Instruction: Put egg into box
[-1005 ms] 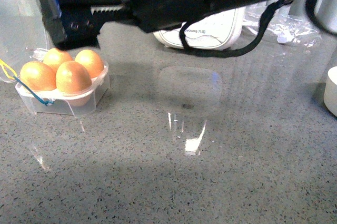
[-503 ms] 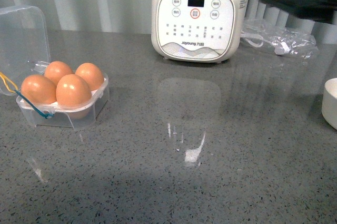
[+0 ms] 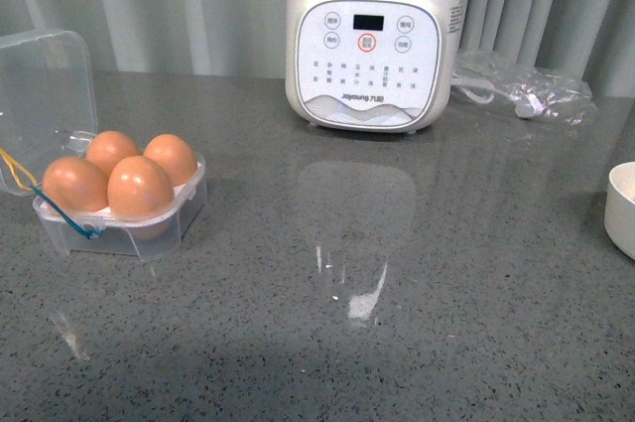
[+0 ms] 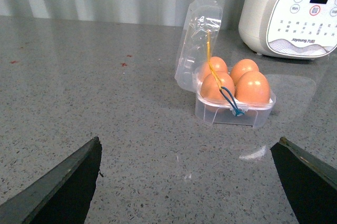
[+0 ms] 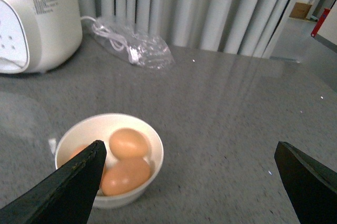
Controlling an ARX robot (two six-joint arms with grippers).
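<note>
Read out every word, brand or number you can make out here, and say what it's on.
"Joyoung": on the front of the big white appliance with round buttons, under the panel; the characters after it are unreadable.
Button labels and dark display: too small to read.
The clear plastic egg box: no text visible.

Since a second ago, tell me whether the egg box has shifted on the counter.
No. The box and the white appliance both sit slightly lower in the front view, with the same gap between them: the view shifted, not the box.
</note>
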